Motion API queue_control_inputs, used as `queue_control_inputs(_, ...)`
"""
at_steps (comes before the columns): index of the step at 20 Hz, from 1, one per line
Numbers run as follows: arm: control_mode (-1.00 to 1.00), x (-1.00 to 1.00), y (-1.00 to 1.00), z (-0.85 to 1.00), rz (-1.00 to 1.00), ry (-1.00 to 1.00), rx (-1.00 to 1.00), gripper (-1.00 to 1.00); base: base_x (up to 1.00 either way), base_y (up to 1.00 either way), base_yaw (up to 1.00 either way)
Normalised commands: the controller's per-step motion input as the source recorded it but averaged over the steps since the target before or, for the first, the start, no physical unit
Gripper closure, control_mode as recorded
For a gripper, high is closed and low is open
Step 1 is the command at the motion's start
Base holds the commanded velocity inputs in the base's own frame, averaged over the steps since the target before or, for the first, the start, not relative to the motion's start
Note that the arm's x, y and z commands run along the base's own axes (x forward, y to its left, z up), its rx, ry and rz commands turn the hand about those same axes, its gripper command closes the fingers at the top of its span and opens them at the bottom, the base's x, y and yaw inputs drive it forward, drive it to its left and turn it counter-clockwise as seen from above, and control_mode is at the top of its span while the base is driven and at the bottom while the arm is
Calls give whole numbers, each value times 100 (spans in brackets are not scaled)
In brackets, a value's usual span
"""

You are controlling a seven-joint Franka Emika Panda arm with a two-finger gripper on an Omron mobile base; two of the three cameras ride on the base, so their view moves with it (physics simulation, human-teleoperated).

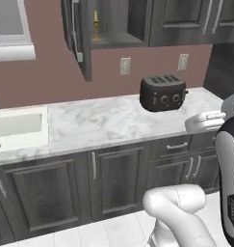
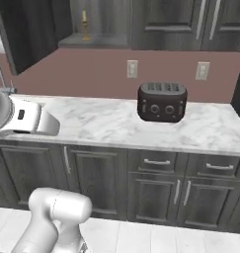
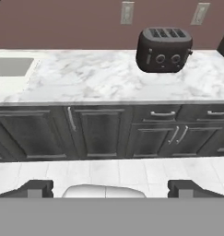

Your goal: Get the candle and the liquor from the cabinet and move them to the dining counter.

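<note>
White-grey marble worktop (image 3: 109, 73) with a black toaster (image 3: 163, 49) lies ahead of the two-finger gripper (image 3: 111, 188), jaws spread and empty; the pale-yellow candle in its brass holder (image 1: 96, 26) stands far above, inside the open dark grey wall cabinet (image 1: 109, 42).

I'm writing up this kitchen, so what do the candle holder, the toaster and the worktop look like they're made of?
Candle holder: looks like polished brass, slim and golden. Toaster: probably dark metal or plastic with a slight sheen, round knobs on front. Worktop: apparently polished marble, white with grey veining.
</note>
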Motion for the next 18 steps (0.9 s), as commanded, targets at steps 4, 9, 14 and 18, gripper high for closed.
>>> queue_control_inputs(4,100,0,0,0,0,0,0,-100,61,-53,11)
queue_control_inputs(9,100,0,0,0,0,0,0,-100,79,-39,15)
queue_control_inputs(14,100,0,0,0,0,0,0,-100,89,0,9)
queue_control_inputs(18,100,0,0,0,0,0,0,-100,84,0,3)
